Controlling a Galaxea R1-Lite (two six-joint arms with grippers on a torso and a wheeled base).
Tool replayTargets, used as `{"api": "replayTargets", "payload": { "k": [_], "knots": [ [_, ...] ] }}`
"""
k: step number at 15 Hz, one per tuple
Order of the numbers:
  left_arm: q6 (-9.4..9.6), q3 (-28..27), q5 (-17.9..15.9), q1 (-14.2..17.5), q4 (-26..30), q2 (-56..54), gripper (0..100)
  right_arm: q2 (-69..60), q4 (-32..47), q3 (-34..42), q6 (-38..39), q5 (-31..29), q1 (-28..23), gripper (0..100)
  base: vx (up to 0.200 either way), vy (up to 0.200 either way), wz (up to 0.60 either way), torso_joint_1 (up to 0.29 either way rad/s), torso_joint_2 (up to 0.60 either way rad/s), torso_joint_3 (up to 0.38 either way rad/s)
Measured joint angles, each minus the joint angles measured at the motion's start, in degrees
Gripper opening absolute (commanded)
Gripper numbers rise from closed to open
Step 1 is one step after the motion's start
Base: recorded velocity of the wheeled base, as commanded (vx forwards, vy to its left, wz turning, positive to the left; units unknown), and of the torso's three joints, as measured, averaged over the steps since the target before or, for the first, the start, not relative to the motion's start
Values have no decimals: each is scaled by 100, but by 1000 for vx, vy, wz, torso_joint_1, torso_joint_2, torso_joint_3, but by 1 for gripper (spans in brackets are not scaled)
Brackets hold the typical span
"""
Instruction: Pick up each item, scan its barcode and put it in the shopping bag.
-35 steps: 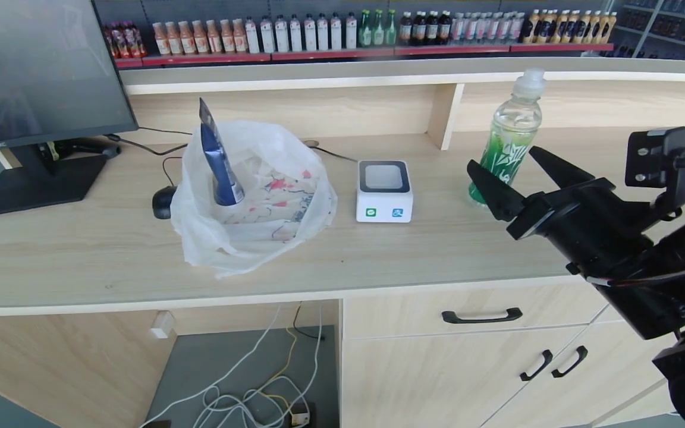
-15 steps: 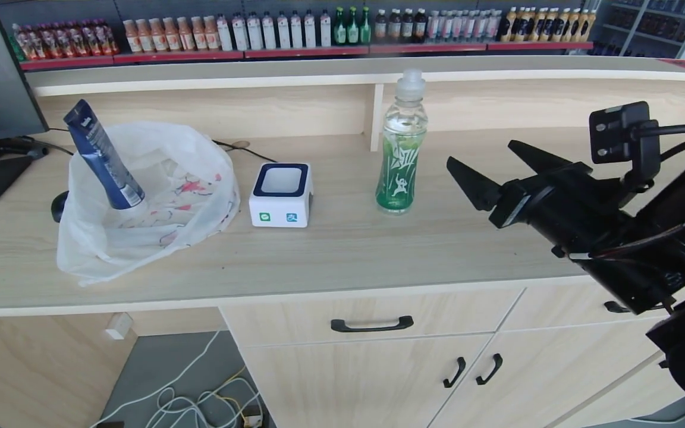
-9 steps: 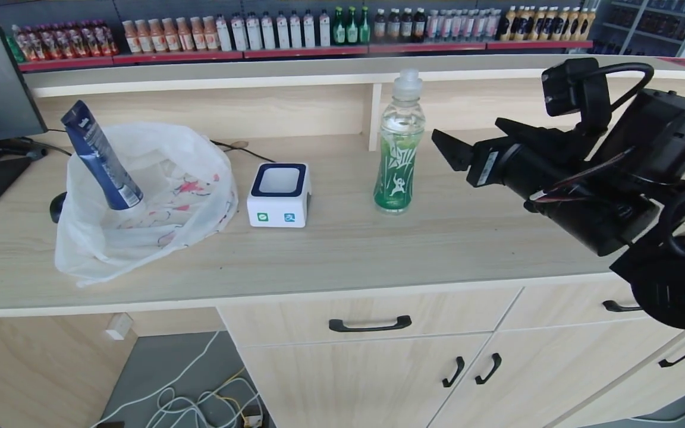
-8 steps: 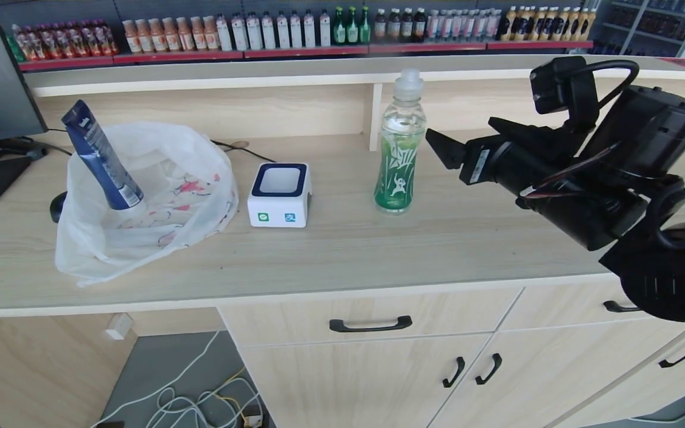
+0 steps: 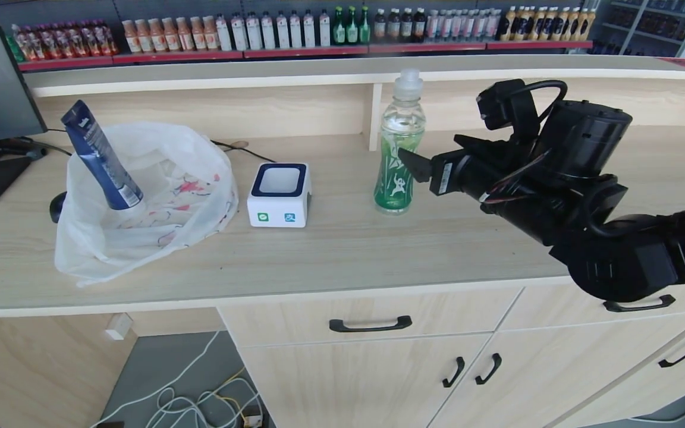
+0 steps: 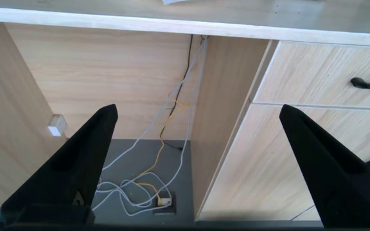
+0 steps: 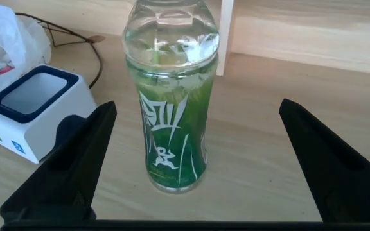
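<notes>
Right gripper (image 5: 429, 147) spread wide, level with the green-labelled bottle (image 5: 399, 148); in the right wrist view the bottle (image 7: 172, 128) stands upright ahead of the fingers, between them but nearer the left one, gaps on both sides, no contact; bottle capped, on the bench (image 5: 342, 249), just right of the white scanner (image 5: 279, 195); shopping bag (image 5: 158, 196) left of the scanner, mouth open, blue tube (image 5: 101, 157) leaning inside it; left gripper (image 6: 198, 109) also wide, low before the bench's cabinet front; cables (image 6: 153, 186) on the floor beneath.
</notes>
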Motion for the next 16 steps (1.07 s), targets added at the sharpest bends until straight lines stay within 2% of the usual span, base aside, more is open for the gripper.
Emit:
{"api": "replayTargets", "payload": {
  "k": [5,16],
  "knots": [
    [0,0,0,2,0,0,100,302,-27,-267,-62,-46,304,100,0,0,0,0,0,0],
    [0,0,0,2,0,0,100,468,-30,-639,-33,-150,256,100,0,0,0,0,0,0]
  ]
}}
